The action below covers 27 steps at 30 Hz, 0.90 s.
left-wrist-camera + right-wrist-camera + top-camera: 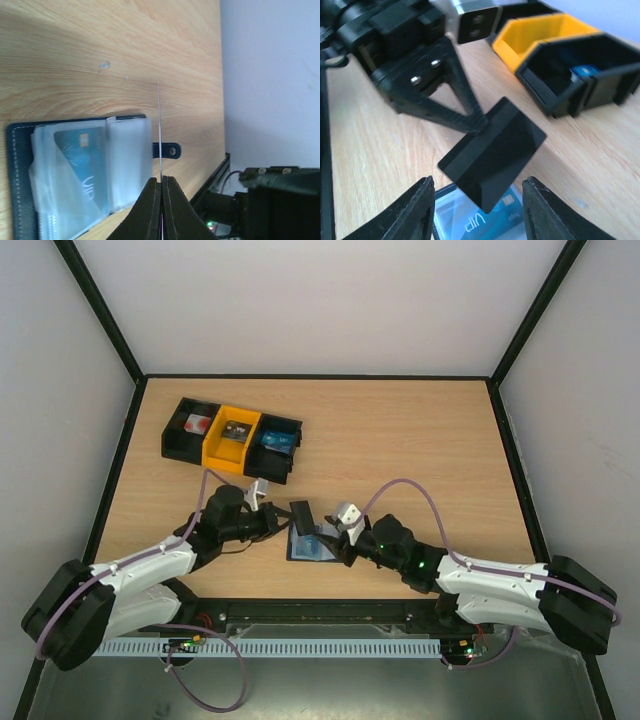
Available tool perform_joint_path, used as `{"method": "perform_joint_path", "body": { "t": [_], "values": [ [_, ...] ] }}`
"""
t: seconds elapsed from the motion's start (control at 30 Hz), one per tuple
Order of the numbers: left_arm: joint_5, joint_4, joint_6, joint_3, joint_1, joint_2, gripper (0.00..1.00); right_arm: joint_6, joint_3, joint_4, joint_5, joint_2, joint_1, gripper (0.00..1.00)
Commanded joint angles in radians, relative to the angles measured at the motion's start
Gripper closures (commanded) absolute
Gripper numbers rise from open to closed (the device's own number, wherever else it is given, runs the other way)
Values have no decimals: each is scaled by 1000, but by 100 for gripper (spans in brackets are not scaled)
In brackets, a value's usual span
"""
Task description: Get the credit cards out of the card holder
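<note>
Near the front edge of the wood-grain table point(400, 440), between the arms, the dark-edged flat card holder point(305, 552) lies open, its clear plastic sleeves point(127, 160) showing a bright blue credit card point(82, 165) with a gold chip and white lettering like "VIP". Above it the left gripper point(479, 122) has its slim black fingers pressed together on the edge of a glossy black rectangular card point(492, 152), held clear of the holder. The right gripper point(478, 182) hangs with fingers spread, one on each side of that black card, not touching it.
</note>
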Motion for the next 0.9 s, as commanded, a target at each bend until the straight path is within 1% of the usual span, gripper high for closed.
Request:
{"method": "perform_joint_path", "body": {
  "t": [0.0,0.07,0.2,0.37,0.5,0.6,0.67,0.87],
  "values": [
    [35,21,-102,-6,12,-59,97,-312,-44,177,-137,-26,14,51],
    [59,24,-136,-4,22,-65,97,-379,-56,196,-113,-25,17,48],
    [83,63,-189,-6,24,-79,97,-458,-60,217,-69,-6,18,48],
    [111,58,-197,9,25,-79,97,-568,-31,200,-3,46,24,46],
    [108,62,-211,3,26,-83,97,-638,-8,199,24,86,25,39],
    [107,72,-222,-3,25,-89,97,-674,9,200,42,120,27,38],
    [108,73,-229,-4,26,-92,97,-701,15,209,57,138,31,40],
    [105,80,-250,-12,26,-99,97,-770,19,250,118,170,47,60]
  ]
}}
